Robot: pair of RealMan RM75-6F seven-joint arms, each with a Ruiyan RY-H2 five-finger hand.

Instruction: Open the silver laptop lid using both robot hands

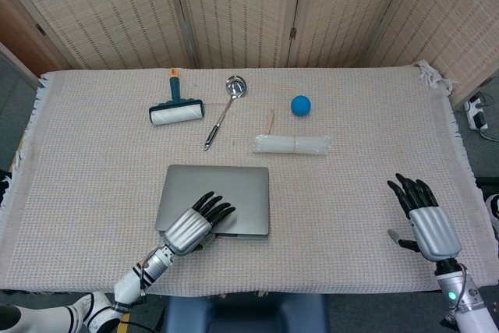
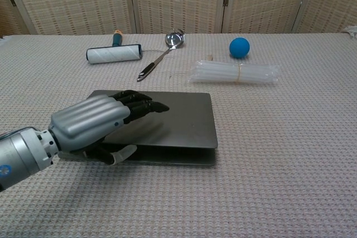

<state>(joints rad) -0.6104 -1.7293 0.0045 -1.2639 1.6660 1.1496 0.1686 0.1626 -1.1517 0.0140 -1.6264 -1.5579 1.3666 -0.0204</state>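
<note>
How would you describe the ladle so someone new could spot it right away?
Look along the far edge of the cloth-covered table, near the screens. Between the teal-handled lint roller and the blue ball lies the ladle, the only shiny metal thing, round bowl pointing away.
</note>
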